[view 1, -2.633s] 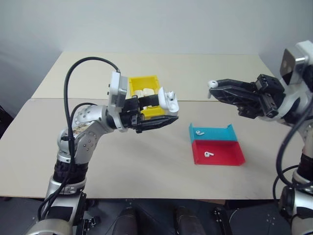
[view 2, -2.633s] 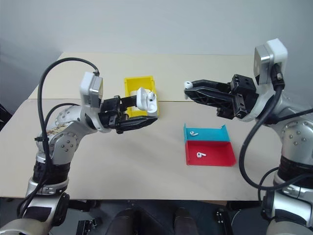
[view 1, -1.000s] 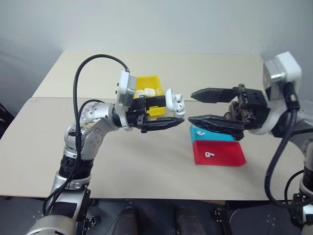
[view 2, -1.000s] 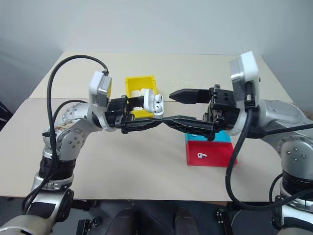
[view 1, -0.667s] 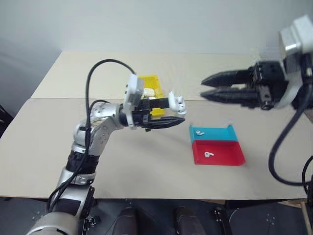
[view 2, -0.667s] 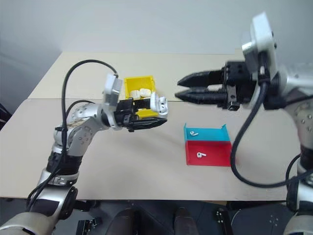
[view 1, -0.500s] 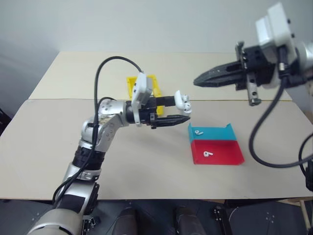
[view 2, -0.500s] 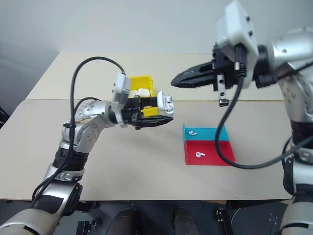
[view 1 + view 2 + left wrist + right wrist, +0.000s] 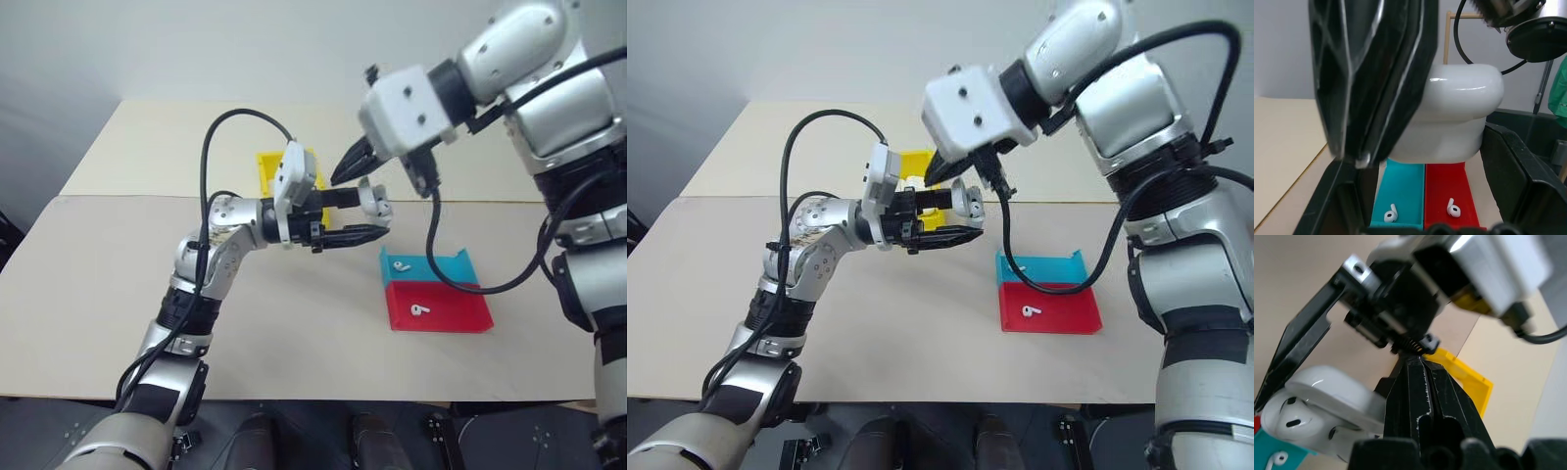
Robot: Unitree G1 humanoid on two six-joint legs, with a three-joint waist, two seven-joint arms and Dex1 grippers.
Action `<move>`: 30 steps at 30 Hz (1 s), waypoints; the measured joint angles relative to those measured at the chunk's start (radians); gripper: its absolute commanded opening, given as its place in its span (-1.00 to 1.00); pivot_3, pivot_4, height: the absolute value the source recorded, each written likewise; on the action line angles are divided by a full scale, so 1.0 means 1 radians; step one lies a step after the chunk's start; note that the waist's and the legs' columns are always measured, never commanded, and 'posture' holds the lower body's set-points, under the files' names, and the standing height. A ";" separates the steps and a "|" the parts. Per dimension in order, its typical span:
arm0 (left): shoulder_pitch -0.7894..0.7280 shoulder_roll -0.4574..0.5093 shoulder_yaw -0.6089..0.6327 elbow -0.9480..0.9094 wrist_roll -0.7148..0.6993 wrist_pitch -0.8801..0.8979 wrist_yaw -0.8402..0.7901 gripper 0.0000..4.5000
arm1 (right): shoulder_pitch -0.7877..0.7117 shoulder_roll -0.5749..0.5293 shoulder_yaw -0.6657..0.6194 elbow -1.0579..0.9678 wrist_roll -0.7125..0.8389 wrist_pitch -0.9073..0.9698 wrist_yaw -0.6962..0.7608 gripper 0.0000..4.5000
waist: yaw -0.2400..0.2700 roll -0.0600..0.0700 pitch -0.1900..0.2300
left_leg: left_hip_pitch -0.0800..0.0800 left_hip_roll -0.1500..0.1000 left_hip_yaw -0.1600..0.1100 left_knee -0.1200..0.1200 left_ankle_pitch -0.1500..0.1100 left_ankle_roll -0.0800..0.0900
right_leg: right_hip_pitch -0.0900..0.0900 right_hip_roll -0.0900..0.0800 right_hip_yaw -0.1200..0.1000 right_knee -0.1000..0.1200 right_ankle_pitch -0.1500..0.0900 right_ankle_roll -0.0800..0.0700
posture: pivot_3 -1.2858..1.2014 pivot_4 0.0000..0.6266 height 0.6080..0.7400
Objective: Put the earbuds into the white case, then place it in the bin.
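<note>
I've got the white case (image 9: 373, 202) clamped in the left gripper (image 9: 367, 217), lid open, two buds seated. Right gripper (image 9: 345, 168) is fully closed, empty, tips just above the lid. Left to do: close lid, drop into the bin (image 9: 270, 168) behind it. Two earbuds (image 9: 400, 264) remain in the tray (image 9: 451, 305) below.
</note>
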 measured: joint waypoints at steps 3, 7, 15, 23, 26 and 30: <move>0.004 0.002 0.014 -0.003 0.000 -0.002 0.014 0.23 | 0.003 -0.064 0.013 0.012 0.005 -0.030 0.001 -0.99 | 0.002 0.000 0.000 | 0.000 0.000 0.000 0.000 0.000 0.000 | 0.000 0.000 0.000 0.000 0.000 0.000 | 0.03 -0.52 1.00; 0.008 -0.001 0.018 -0.019 -0.001 -0.002 0.034 0.23 | 0.030 -0.101 -0.034 -0.007 0.020 0.005 0.001 -0.99 | 0.002 0.000 0.000 | 0.000 0.000 0.000 0.000 0.000 0.000 | 0.000 0.000 0.000 -0.001 0.000 0.000 | 0.03 -0.52 1.00; 0.073 -0.067 0.072 -0.088 0.086 -0.010 0.328 0.23 | 0.218 -0.085 -0.361 -0.238 0.191 0.630 -0.309 -0.99 | 0.011 0.000 0.000 | 0.000 0.000 0.000 0.001 0.000 0.000 | 0.000 -0.001 0.000 0.001 0.000 0.000 | 0.03 -0.52 1.00; 0.073 -0.138 0.186 -0.014 0.254 -0.005 0.773 0.23 | 0.572 -0.090 -0.707 -0.623 0.363 1.246 -0.723 -0.99 | 0.029 0.000 0.000 | -0.001 -0.001 -0.002 0.001 -0.001 0.001 | 0.001 -0.001 -0.001 -0.001 0.000 0.000 | 0.03 -0.52 1.00; 0.025 -0.142 0.209 0.099 0.298 -0.005 0.864 0.23 | 0.677 -0.014 -0.742 -0.763 0.396 1.348 -0.842 -0.99 | 0.024 0.000 0.000 | -0.001 -0.001 -0.001 0.001 0.000 0.001 | 0.000 -0.001 0.000 -0.001 0.000 0.000 | 0.03 -0.52 1.00; -0.048 -0.154 0.197 0.253 0.341 -0.015 0.894 0.23 | 0.728 0.050 -0.727 -0.891 0.400 1.412 -0.966 -0.99 | 0.016 0.000 0.000 | -0.001 -0.001 -0.002 0.001 0.000 0.000 | 0.000 -0.001 0.000 -0.002 0.000 0.000 | 0.03 -0.52 1.00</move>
